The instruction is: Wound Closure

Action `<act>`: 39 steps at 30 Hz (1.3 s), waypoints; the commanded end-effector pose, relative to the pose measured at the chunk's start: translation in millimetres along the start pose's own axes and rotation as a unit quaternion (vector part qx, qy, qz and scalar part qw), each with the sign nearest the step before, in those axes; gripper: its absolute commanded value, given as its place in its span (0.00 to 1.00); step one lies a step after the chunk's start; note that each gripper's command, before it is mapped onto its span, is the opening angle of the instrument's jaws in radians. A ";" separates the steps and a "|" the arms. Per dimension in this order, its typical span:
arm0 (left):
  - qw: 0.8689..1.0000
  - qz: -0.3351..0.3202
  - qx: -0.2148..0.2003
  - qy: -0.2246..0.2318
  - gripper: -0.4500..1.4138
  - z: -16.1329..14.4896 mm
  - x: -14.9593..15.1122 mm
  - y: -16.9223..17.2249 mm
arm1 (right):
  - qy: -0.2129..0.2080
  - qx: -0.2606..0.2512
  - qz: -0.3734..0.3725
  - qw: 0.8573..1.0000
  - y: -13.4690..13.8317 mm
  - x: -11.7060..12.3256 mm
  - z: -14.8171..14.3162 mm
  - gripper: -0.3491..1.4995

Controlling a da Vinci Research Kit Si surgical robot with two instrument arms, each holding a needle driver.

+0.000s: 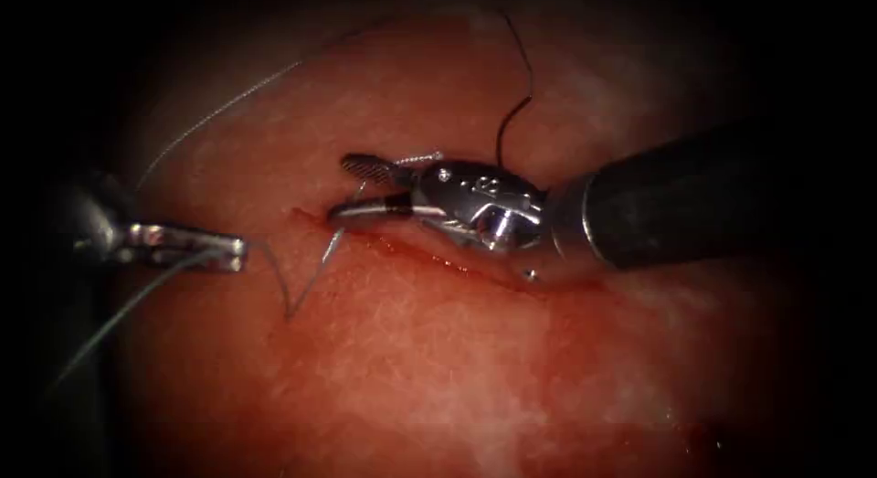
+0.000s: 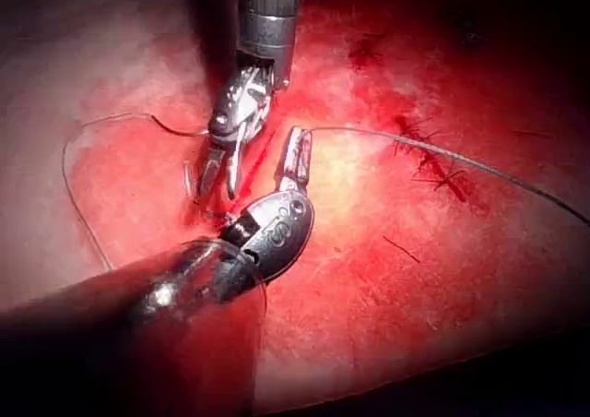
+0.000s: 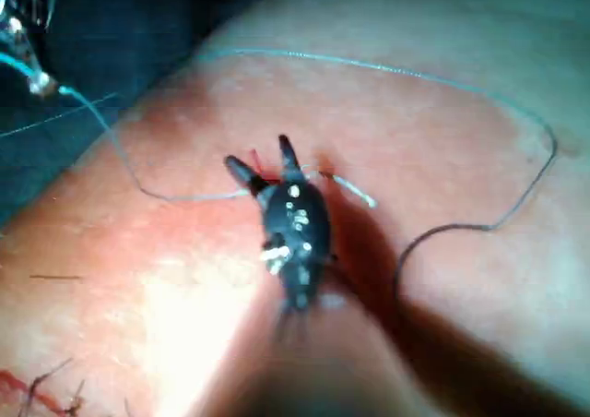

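The tissue [image 1: 438, 368] has a cut [image 1: 448, 257] running from the centre to the right. My right tool [image 1: 352, 187] stands open at the cut's left end with nothing between its jaws, as also seen in the left wrist view [image 2: 221, 179] and in the right wrist view [image 3: 263, 159]. A short silvery curved piece, the thread's tail, lies on the tissue beside the upper jaw; its free end is in view. My left tool [image 1: 239, 251] [image 2: 297, 149], left of the cut, is shut on the thread [image 1: 290, 304], which loops out of the tissue near the cut's left end.
Long slack thread [image 1: 228, 103] arcs over the tissue at the upper left, and the dark curved needle shows above the right tool. Earlier stitches [image 2: 433, 163] show further along the wound. Red fluid [image 1: 411, 249] lines the cut's edge.
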State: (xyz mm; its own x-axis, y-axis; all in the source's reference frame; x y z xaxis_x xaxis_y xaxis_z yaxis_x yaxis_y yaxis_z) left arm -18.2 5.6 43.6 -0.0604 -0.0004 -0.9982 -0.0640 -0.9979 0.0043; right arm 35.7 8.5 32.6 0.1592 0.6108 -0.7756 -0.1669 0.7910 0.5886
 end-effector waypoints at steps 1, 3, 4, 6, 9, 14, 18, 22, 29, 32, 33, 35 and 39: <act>1.000 -0.004 -0.002 0.003 0.00 0.8 -0.7 0.6 | 0.000 0.014 -0.005 1.000 -1.6 -2.0 2.5 0.04; 1.000 -0.005 -0.007 0.011 0.00 1.2 -0.9 0.1 | 0.000 0.025 -0.011 1.000 -2.0 -2.6 3.3 0.00; 1.000 -0.005 -0.011 0.017 0.00 1.5 -1.0 -0.3 | 0.001 0.029 -0.012 1.000 -2.2 -2.7 3.5 0.00; 1.000 -0.007 -0.015 0.025 0.00 1.9 -1.3 -1.0 | 0.001 0.038 -0.015 0.999 -2.5 -2.8 3.6 0.00; 0.999 -0.009 -0.021 0.033 0.00 2.4 -2.0 -2.4 | 0.000 0.043 -0.016 0.999 -3.0 -2.8 3.6 0.00; 0.999 -0.004 -0.019 0.050 0.00 3.9 -5.1 -4.8 | 0.015 0.045 -0.016 0.999 -4.2 -2.8 4.1 0.00; 0.998 0.003 -0.018 0.055 0.00 4.4 -7.5 -5.6 | 0.028 0.047 -0.017 0.998 -5.0 -2.7 4.6 0.00; 0.998 -0.001 -0.018 0.056 0.00 4.5 -10.0 -6.3 | 0.040 0.052 -0.016 0.998 -5.9 -2.5 4.7 0.00; 1.000 0.001 -0.001 0.030 0.00 4.4 -16.2 -6.4 | 0.075 0.061 -0.009 0.995 -7.5 -0.8 3.7 0.00; 1.000 -0.002 0.004 0.022 0.00 4.5 -18.7 -5.5 | 0.096 0.065 -0.004 0.993 -7.8 -0.1 2.8 0.00; 1.000 -0.006 0.007 0.018 0.00 4.5 -19.6 -5.0 | 0.109 0.063 -0.002 0.992 -7.7 0.3 2.2 0.00; 1.000 -0.009 0.008 0.017 0.00 4.5 -20.4 -4.5 | 0.121 0.056 0.002 0.991 -7.6 0.6 1.4 0.02; 1.000 -0.012 0.010 0.014 0.00 4.3 -21.2 -3.7 | 0.149 0.044 0.008 0.988 -7.4 0.9 -0.1 0.09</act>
State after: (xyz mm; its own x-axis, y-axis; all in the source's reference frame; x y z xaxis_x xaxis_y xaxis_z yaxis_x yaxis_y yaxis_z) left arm -20.5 10.3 64.6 -0.0326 0.0205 -0.9993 -0.0864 -0.9961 -0.0176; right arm 36.5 4.6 27.2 -0.1449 0.5903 -0.7941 -0.0804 0.7929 0.6041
